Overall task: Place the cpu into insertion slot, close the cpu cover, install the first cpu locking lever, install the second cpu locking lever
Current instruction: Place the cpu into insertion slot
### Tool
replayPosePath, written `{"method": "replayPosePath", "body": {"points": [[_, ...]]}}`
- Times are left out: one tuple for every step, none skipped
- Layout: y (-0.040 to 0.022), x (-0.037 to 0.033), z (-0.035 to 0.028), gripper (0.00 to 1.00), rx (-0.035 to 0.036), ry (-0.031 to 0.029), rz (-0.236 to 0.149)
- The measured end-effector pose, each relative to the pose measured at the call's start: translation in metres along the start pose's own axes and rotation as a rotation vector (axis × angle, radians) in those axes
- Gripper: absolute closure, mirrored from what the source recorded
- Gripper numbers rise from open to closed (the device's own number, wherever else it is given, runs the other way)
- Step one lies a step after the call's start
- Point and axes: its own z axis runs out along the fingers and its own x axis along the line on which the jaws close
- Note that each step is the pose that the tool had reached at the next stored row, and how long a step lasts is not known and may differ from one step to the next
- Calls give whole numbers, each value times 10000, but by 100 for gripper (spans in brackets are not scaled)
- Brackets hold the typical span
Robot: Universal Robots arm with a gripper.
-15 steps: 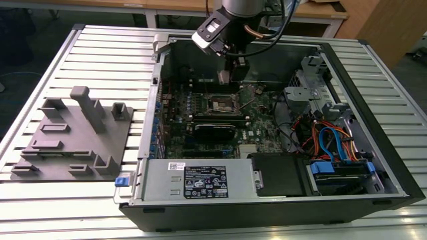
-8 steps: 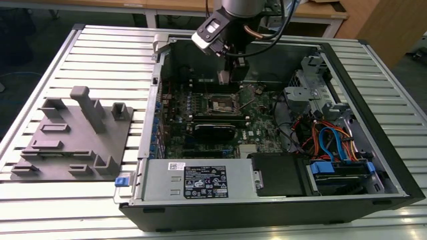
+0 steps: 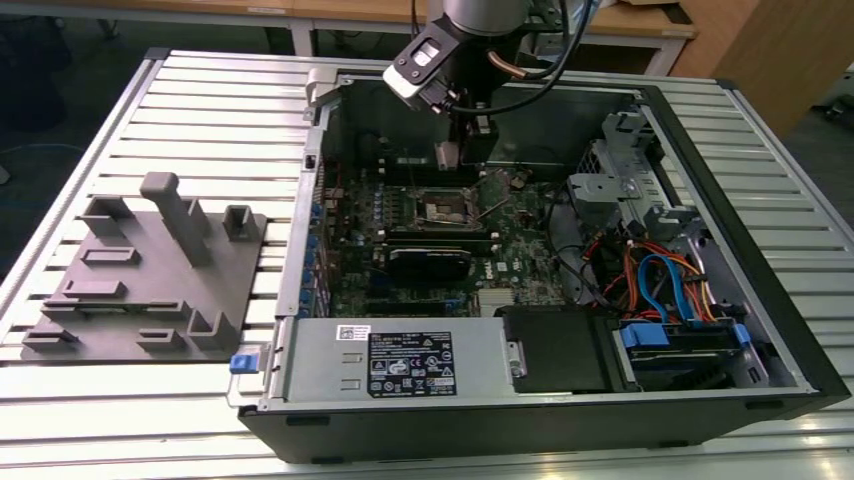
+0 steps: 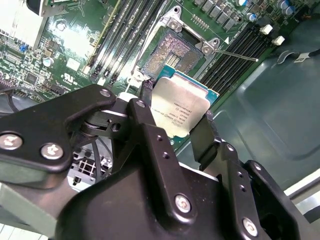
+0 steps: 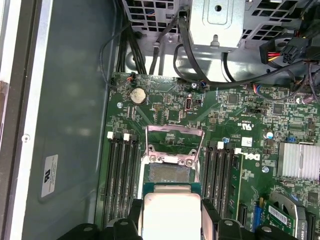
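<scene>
Two black jaws pinch the small flat silver-grey square cpu point(image 4: 182, 107) by opposite edges; the dark silver-rimmed square insertion slot point(image 4: 175, 55) lies open just beyond their tips. Likely hazard: a tilted or rotated chip landing crooked, bending contacts.

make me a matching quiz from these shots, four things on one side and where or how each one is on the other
Things: 1 cpu; 2 insertion slot; 3 cpu cover; 4 grey fixture plate.
States: a swung open; b outside the case, on the exterior view's left; c clamped in the gripper; d bare, nothing seated in it.
Pairs: 1-c, 2-d, 3-a, 4-b.
</scene>
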Motion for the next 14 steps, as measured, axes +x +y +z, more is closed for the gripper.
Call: {"method": "replayPosePath", "body": {"points": [[0,0,0,46,0,-2,0],[0,0,0,46,0,-4,0],[0,0,0,46,0,-5,0],[0,0,0,46,0,-7,0],[0,0,0,46,0,-9,0],[0,0,0,46,1,-11,0],[0,0,0,46,1,-13,0],[0,0,0,46,1,-14,0],[0,0,2,46,1,-15,0],[0,0,4,46,1,-14,4],[-1,0,7,46,0,-14,20],[-1,0,12,46,-3,-15,66],[-1,0,23,46,-5,-17,127],[-2,0,40,46,-8,-19,177]]}}
